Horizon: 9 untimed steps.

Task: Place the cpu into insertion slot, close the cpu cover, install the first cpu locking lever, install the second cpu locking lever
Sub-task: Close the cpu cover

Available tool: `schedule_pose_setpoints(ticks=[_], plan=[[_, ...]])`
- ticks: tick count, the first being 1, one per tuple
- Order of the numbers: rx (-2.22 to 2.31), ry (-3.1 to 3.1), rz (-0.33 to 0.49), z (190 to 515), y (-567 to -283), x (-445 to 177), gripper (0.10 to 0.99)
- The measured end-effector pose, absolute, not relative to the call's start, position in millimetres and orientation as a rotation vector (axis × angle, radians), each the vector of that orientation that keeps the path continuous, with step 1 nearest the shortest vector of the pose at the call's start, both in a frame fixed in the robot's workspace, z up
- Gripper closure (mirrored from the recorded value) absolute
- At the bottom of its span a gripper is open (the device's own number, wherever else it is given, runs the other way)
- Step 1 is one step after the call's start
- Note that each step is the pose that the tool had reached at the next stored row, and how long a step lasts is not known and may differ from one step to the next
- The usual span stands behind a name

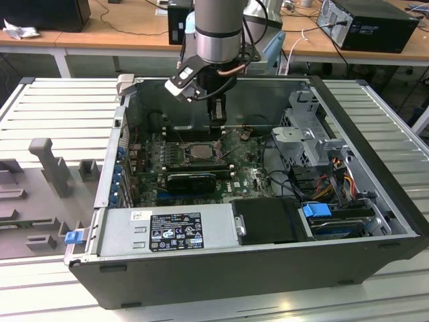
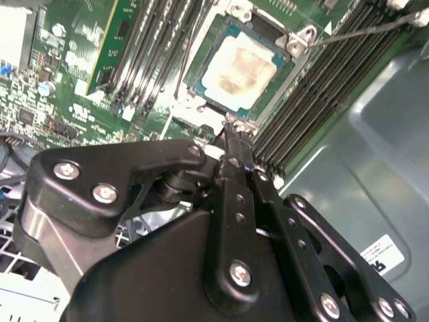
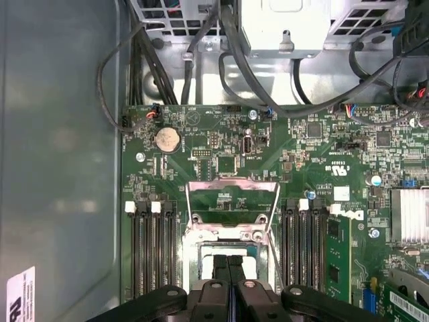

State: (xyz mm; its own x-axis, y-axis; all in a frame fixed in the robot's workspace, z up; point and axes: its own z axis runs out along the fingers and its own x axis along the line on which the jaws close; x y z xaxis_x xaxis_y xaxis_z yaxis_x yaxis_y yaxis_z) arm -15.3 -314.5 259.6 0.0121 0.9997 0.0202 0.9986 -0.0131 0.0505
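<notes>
The cpu (image 2: 234,64) lies flat in the slot (image 2: 280,72). In the first wrist view the cover (image 3: 232,186) stands open, tilted up off the slot, with board showing through its window. Memory slots (image 3: 153,248) run close along both sides of the slot, and the case wall (image 3: 60,168) rises just past one bank. Beyond the cover the board lies low and open as far as the cables (image 3: 268,87). A thin lever (image 2: 362,30) juts away from one slot corner. The arm drops steeply into the case (image 1: 375,127). The gripper (image 2: 236,131) points down at the slot's edge, clenched on nothing visible.
</notes>
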Motion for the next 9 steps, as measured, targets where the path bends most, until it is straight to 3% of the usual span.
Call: schedule_pose_setpoints(ticks=[9], plan=[[2.219, 2.191, 0.078, 259.6, -313.5, -5.3, 0.980]])
